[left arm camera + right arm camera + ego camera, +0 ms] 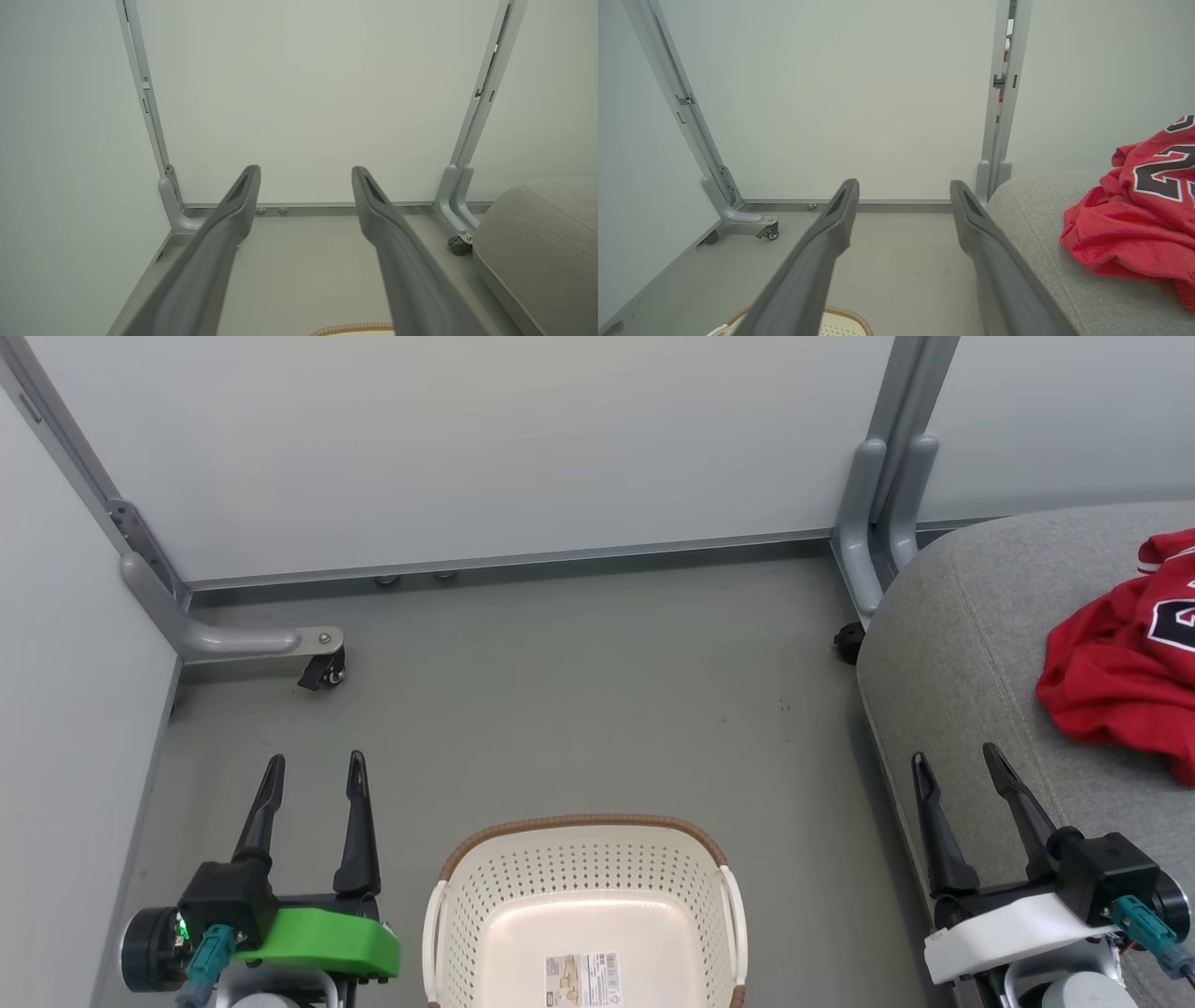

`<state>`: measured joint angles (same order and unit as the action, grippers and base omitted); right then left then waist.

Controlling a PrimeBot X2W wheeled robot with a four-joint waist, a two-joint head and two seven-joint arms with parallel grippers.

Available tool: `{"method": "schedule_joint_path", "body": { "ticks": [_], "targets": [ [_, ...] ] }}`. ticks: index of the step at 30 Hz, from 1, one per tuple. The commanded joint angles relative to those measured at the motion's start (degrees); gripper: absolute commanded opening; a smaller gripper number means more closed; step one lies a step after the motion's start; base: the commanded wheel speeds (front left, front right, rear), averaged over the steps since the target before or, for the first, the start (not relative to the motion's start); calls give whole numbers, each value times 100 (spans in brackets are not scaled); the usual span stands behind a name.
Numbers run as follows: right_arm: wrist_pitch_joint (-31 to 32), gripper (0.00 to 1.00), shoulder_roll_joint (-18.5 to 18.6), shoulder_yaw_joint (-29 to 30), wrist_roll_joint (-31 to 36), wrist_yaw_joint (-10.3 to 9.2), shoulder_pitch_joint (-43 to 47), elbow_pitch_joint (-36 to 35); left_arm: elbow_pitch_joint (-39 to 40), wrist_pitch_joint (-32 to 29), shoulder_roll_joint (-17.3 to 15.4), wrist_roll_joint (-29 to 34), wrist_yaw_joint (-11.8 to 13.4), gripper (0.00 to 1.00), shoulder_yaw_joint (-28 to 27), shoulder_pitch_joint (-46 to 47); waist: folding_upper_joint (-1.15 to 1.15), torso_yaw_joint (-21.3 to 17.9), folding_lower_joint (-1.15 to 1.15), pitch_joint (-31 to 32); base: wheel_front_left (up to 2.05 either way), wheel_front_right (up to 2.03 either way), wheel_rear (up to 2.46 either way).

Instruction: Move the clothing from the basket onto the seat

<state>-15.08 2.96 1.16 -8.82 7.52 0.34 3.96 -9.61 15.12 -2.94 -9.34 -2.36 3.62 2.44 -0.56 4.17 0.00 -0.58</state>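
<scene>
A crumpled heap of red clothing, with part of a black, white-edged number showing, lies on the grey seat. It sits inward from the seat's left edge and is well apart from its rounded corner. The heap runs off the right side of the head view, so I cannot tell whether it holds both garments. It lies ahead and to the right of the right gripper, which hovers over the seat's left edge with its fingers apart and empty. That arm is clearly the nearer one. The white basket stands on the floor between the two arms, and the part of its bottom that shows is bare. The left gripper, also spread and empty, is beside the basket, far from the clothing.
</scene>
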Motion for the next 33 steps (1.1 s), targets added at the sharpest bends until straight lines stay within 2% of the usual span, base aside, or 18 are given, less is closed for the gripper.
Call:
{"method": "schedule_joint_path", "body": {
  "ticks": [1, 4, 5, 10, 33],
  "targets": [
    [-13, 100, 1, 12, 33, -6, 58, -31, -15, 4, 3, 68, 6, 100, -18, -67, 56, -11, 0, 11, 0, 0, 0],
    [-13, 100, 1, 1, 34, -6, 57, -17, -29, 3, 3, 75, 8, 100, -11, -83, 56, -28, 0, 23, 0, 0, 0],
    [0, 0, -9, -7, -1, 0, 1, 2, -17, 0, 1, 11, 2, 0, -2, -4, 0, -27, 0, 22, 0, 0, 0],
    [28, 0, -52, -25, -107, 1, 55, 220, -252, -33, 15, -113, -4, 0, -2, -13, 0, -34, 0, 26, 0, 0, 0],
    [600, 0, 10, 84, -2540, 0, -166, 438, -297, -647, 10, -2477, -154, 0, -297, 116, 11, -104, 0, 29, 0, 0, 0]
  ]
}}
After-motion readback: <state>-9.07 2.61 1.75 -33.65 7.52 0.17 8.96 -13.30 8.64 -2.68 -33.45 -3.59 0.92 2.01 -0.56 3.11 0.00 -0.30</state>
